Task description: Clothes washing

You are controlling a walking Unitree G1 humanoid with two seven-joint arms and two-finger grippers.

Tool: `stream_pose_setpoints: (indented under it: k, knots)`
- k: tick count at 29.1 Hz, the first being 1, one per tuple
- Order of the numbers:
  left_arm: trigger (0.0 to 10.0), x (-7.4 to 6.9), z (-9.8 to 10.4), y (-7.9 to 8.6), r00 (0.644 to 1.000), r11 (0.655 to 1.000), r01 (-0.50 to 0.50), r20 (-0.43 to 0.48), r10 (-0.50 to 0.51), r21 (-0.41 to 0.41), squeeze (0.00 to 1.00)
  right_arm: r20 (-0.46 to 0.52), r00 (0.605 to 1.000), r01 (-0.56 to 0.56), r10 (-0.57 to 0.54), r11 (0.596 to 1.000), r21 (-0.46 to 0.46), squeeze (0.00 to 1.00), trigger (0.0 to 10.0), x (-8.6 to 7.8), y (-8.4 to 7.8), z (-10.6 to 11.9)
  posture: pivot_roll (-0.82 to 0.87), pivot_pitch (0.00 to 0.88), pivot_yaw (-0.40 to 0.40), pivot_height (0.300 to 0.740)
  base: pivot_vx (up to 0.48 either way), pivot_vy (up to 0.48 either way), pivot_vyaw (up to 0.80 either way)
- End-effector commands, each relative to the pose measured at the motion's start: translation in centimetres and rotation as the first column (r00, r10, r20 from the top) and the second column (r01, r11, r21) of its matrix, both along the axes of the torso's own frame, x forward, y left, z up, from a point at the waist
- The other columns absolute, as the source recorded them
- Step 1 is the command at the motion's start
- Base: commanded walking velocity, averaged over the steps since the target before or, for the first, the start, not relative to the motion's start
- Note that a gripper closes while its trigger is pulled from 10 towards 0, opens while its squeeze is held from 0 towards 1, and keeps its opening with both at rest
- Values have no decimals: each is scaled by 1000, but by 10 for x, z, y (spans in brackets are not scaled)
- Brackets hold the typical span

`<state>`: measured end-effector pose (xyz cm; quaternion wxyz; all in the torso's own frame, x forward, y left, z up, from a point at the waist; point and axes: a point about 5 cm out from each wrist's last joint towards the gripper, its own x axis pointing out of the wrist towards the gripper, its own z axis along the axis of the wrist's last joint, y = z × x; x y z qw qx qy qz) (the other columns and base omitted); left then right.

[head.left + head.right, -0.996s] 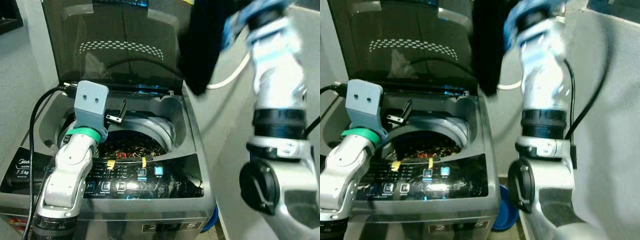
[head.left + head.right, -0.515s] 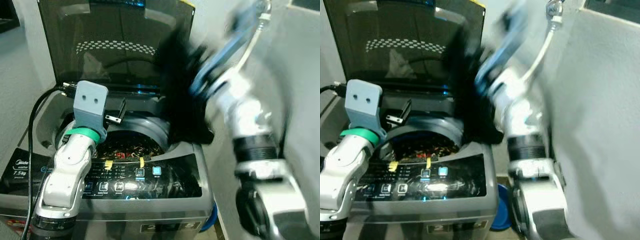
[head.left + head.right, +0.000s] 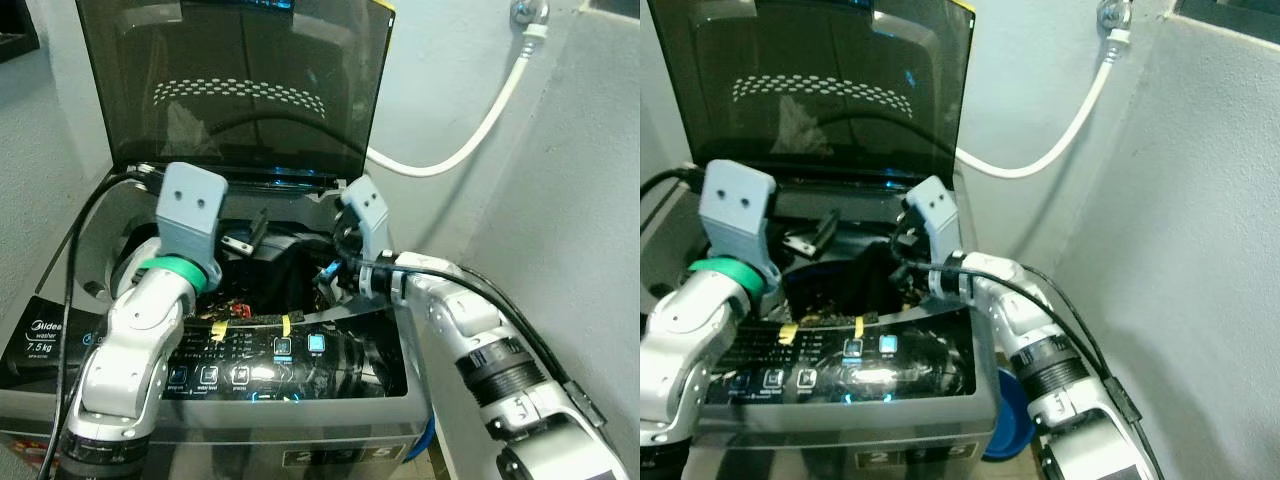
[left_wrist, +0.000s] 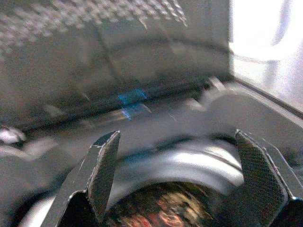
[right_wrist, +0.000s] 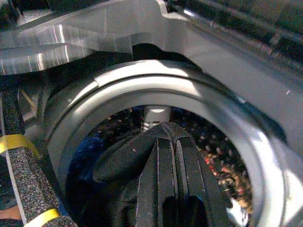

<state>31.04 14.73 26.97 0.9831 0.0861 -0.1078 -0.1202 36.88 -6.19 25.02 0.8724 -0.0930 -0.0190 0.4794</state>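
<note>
Right claw (image 5: 165, 142) clamped, left claw (image 4: 175, 175) agape.

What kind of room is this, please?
Probably a home laundry corner: a top-loading washing machine stands with its lid open, and a white water hose runs along bare grey walls.

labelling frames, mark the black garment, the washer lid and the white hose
black garment (image 5: 124, 158), right wrist view, its bunched fold.
washer lid (image 3: 240, 90), left eye view, tinted panel.
white hose (image 3: 480, 125), left eye view, mid-curve.
</note>
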Motion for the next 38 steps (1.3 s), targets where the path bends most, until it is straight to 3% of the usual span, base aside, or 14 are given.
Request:
stream_pose_setpoints:
  k: [1, 2, 7, 8, 9, 10, 14, 15, 23, 26, 27, 33, 34, 38]
  knots:
    - [10000, -5, -10, -7, 993, 997, 70, -98, -67, 27, 0, 63, 998, -16, 16, 1000, -11, 0, 10000, -2, -2, 5, 67, 45, -24, 740, 0, 0, 0]
    - [10000, -8, -16, -11, 981, 992, 114, -161, -105, 46, 0, 89, 996, -25, 26, 1000, -3, 0, 10000, -3, -1, 8, 69, 45, -25, 740, 0, 0, 0]
    - [10000, -12, -21, -14, 971, 988, 142, -202, -127, 62, 0, 117, 993, -17, 14, 1000, 24, 0, 10000, -4, -1, 14, 68, 45, -26, 740, 0, 0, 0]
    - [10000, -12, -22, -14, 969, 988, 145, -209, -130, 56, 0, 108, 994, 0, -5, 999, 48, 600, 10000, -3, -2, 16, 69, 46, -26, 740, 0, 0, 0]
    - [10000, -12, -22, -14, 969, 988, 145, -209, -130, 56, 0, 108, 994, 0, -5, 999, 48, 600, 10000, -3, -2, 16, 69, 46, -26, 740, 0, 0, 0]
    - [10000, -12, -21, -14, 969, 988, 143, -212, -129, 54, 0, 102, 995, 6, -13, 998, 67, 1000, 10000, -2, -3, 19, 68, 48, -24, 740, 0, 0, 0]
    - [10000, -11, -21, -14, 969, 989, 140, -214, -126, 53, 0, 103, 995, 8, -16, 997, 75, 1000, 10000, -2, -4, 21, 68, 48, -22, 740, 0, 0, 0]
    - [10000, -11, -21, -13, 969, 989, 139, -215, -124, 55, 0, 113, 994, -12, 3, 997, 78, 0, 10000, -4, -4, 24, 68, 48, -19, 740, 0, 0, 0]
    - [10000, -11, -17, -12, 968, 988, 134, -224, -115, 73, 0, 136, 983, -138, 126, 987, 85, 0, 10000, -15, -5, 32, 67, 46, -18, 740, 0, 0, 0]
    - [10000, -12, -14, -13, 966, 988, 134, -232, -114, 74, 0, 126, 962, -247, 243, 969, 20, 0, 10000, -24, -10, 29, 65, 45, -23, 740, 0, 0, 0]
    - [10000, -12, -13, -12, 969, 989, 128, -224, -108, 75, 0, 140, 945, -293, 296, 955, -41, 0, 10000, -28, -14, 28, 61, 48, -26, 740, 0, 0, 0]
    - [10000, -9, -7, -6, 979, 994, 90, -188, -77, 62, 0, 161, 937, -299, 309, 951, -83, 8, 10000, -28, -26, 39, 67, 51, -22, 740, 0, 0, 0]
    - [10000, -9, -6, -5, 980, 994, 86, -185, -73, 67, 0, 146, 940, -303, 309, 951, -63, 1000, 10000, -27, -27, 41, 68, 53, -21, 740, 0, 0, 0]
    - [10000, -8, -5, -4, 981, 994, 84, -181, -70, 71, 0, 128, 933, -330, 335, 942, -59, 1000, 10000, -30, -26, 43, 72, 48, -22, 740, 0, 0, 0]
